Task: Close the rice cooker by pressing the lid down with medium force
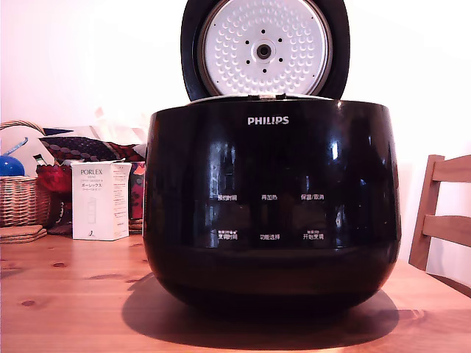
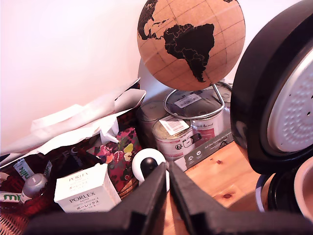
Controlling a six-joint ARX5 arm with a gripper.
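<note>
A wicker basket (image 1: 18, 198) holding a blue object stands at 9 o'clock of the rice cooker (image 1: 271, 209), a PORLEX box (image 1: 99, 200) between them. The lid (image 1: 265, 50) stands open at 12 o'clock. Gripper (image 2: 167, 172): fingertips together, holding nothing.

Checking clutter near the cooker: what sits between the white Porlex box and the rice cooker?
In the exterior view, only a red patterned bag, set behind the Porlex box and rice cooker.

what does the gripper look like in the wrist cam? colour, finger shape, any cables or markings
In the wrist view, the gripper shows as two matte black fingers, broad at the base and tapering to narrow tips. No cables, labels or markings are visible on them. The arm itself is out of frame, and the exterior view shows none of it.
</note>
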